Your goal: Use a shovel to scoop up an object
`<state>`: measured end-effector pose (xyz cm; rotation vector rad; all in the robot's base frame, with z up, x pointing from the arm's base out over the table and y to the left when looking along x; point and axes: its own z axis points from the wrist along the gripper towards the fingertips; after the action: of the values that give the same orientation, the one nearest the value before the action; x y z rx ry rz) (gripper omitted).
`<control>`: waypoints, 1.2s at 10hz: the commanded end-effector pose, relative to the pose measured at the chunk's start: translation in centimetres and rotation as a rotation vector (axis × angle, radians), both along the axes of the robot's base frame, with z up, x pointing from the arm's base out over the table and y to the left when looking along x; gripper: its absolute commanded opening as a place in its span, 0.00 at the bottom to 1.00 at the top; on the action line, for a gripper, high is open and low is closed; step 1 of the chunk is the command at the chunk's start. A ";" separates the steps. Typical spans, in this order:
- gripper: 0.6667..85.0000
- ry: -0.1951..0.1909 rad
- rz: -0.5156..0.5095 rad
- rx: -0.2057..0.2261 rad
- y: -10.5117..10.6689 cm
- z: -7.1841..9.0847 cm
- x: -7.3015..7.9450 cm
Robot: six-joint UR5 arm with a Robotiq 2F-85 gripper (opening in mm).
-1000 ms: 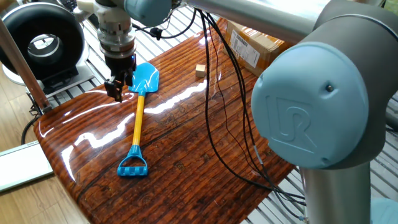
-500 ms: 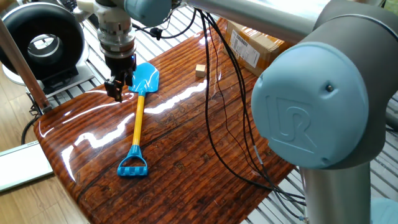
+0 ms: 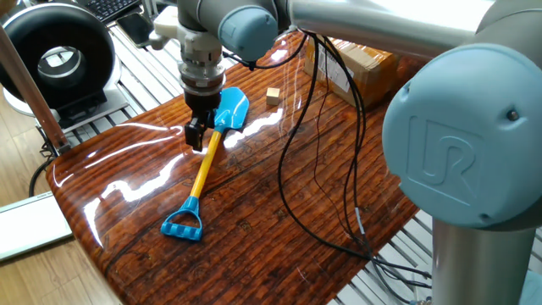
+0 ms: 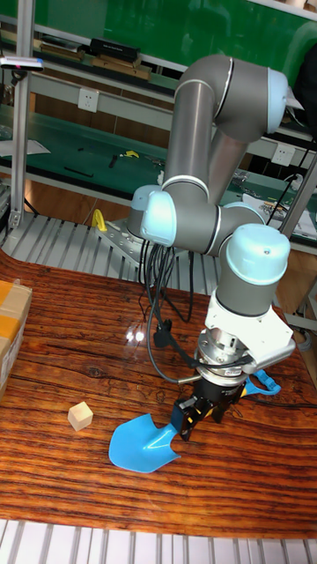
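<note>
Fixed view: one shovel [image 3: 203,166], one cube [image 3: 273,97].

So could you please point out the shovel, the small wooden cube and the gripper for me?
shovel [image 3: 231,110], fixed view, on the blue blade.
wooden cube [image 4: 80,415], tall fixed view, on its front face.
gripper [image 3: 197,135], fixed view, midway between the fingertips, beside the yellow shaft.

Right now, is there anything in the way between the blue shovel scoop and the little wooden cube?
No. Only bare table shows between the shovel blade and the cube. The pincer sits at the shaft just behind the blade, away from the cube.
</note>
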<state>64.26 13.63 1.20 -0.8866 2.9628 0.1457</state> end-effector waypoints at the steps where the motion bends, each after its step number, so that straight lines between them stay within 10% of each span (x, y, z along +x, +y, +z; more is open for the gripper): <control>1: 0.81 0.005 -0.021 -0.001 -0.1 0.1 0.1; 12: 0.82 -0.031 -0.069 0.006 0.3 0.4 1.4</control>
<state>65.46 13.66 1.31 -0.8016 2.9509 0.1247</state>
